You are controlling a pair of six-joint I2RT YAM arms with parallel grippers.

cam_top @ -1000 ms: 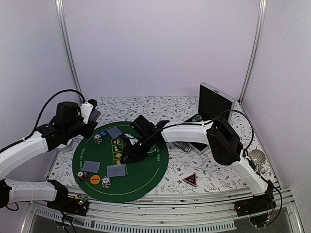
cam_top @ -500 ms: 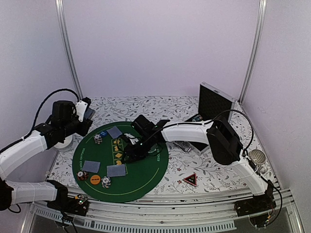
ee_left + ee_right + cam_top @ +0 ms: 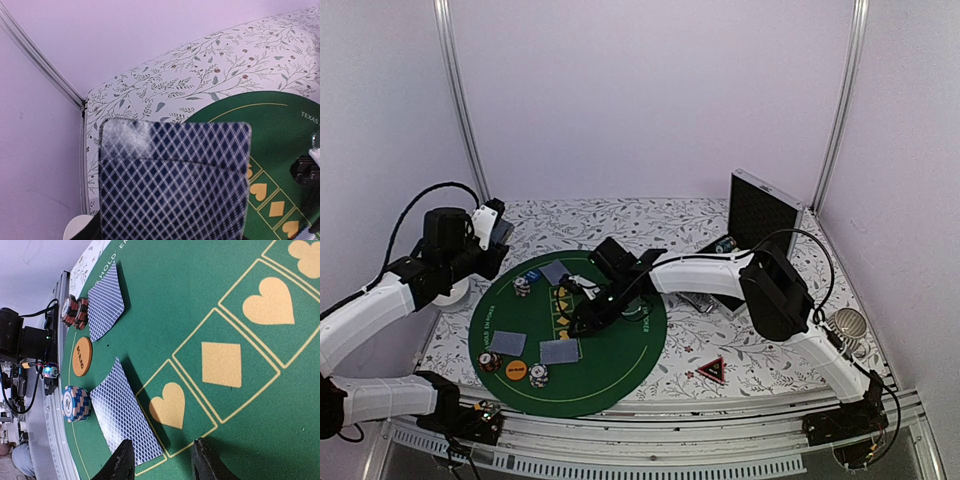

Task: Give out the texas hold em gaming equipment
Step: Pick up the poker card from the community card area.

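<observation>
Dealing cards to the player positions is judged to be the step in hand. The left gripper (image 3: 498, 232) is raised beyond the mat's left edge and is clamped on the held cards (image 3: 172, 185); whether one card or several is gripped cannot be told. The right gripper (image 3: 162, 465) is set low over the green mat (image 3: 620, 375), its fingers apart with nothing between them, and a dealt card (image 3: 122, 422) lies just beside one fingertip.

Three cards are laid face down on the left half of the mat, the other two being a near-left card (image 3: 508, 342) and a far card (image 3: 557, 272). A chip stack (image 3: 538, 375), a second stack (image 3: 490, 361) and a third stack (image 3: 522, 285) are placed close by them, with the orange disc (image 3: 515, 371) between the two near stacks. The triangle token (image 3: 711, 369) lies off the mat on the floral cloth.

The mat's right half is seen without cards or chips. The next move is judged to call for the right gripper being closed on the dealt card beside its fingertip.

"TEXAS" (image 3: 311, 115) and "HOLD" (image 3: 106, 262) are read along the mat's border. The disc's lettering is read as "BIG BLIND".
</observation>
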